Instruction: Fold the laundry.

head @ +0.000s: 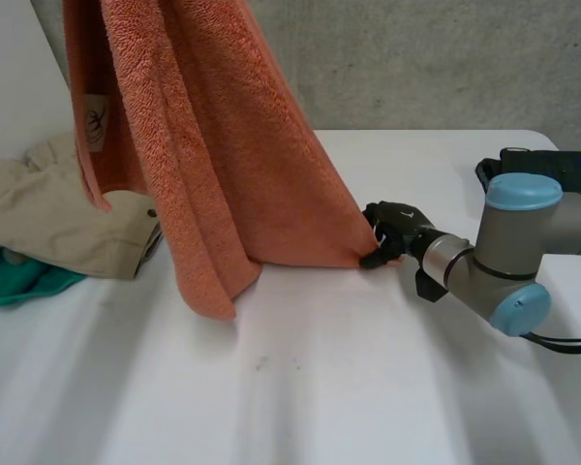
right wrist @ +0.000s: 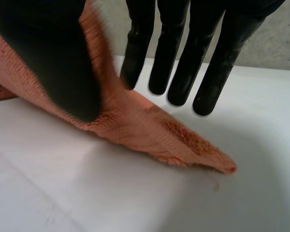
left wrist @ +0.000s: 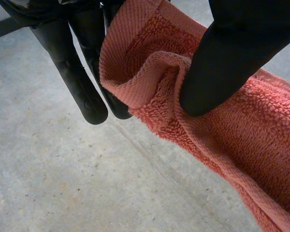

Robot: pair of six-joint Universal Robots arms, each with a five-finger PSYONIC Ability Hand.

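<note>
Right hand: thumb and fingers pinching a lower corner of the orange towel, low over the tabletop, between its middle and its right edge. In the right wrist view the corner tip past the pinch rests on the surface.

Left hand: thumb pressed toward the fingers, with a bunched piece of the towel's hem clamped between them.

Towel: one item, hanging as a long sloping drape from above the tabletop's far left corner down to the right hand's pinch. Its lowest hanging fold comes down near the tabletop's middle. We see no crease laid in it.

Beige garment: crumpled at the tabletop's left edge, unfolded.

Teal cloth: partly under the beige garment at the same edge, unfolded.

Progress, as we judge it: early. One dark piece lies folded at the tabletop's right edge. The towel is held between both hands, apparently being stretched out for laying flat. What is left is to spread it on the tabletop and fold it, then handle the two pieces at the left edge.
</note>
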